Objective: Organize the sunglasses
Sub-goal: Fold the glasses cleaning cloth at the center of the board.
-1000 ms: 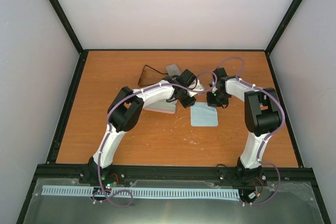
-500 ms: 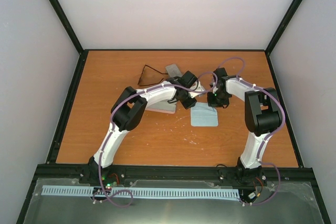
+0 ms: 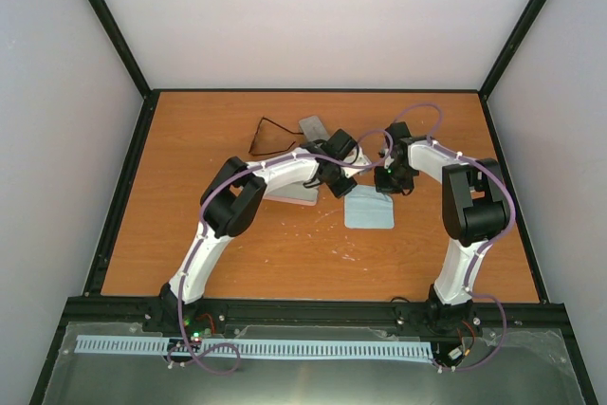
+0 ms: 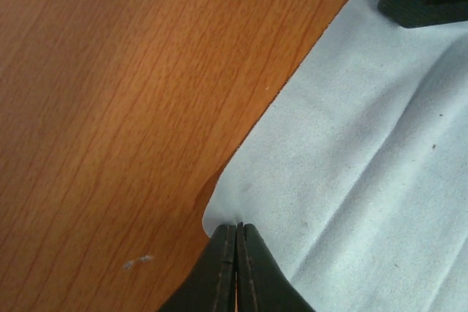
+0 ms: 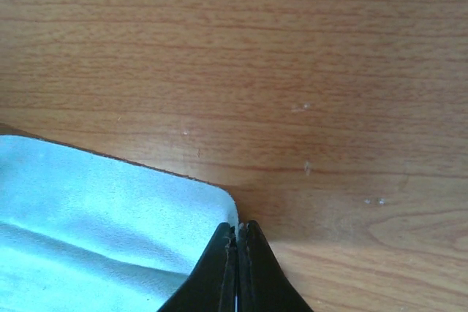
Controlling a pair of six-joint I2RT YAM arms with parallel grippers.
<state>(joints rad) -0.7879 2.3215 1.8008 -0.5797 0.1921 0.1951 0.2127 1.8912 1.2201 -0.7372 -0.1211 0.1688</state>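
step: cloth corners gripped | left end effector and right end effector each pressed together on light-blue square cloth | thin dark-framed sunglasses: back-left of wooden counter, untouched | next, likely: lift both corners evenly

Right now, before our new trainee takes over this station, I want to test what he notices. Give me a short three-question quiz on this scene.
1. True or false: the sunglasses lie on the light-blue cloth.
2. What does the left gripper pinch? A) a corner of the cloth B) the sunglasses C) nothing
3. Fill in: the right gripper is shut on the cloth's ____.
Key: 1 false; 2 A; 3 corner.
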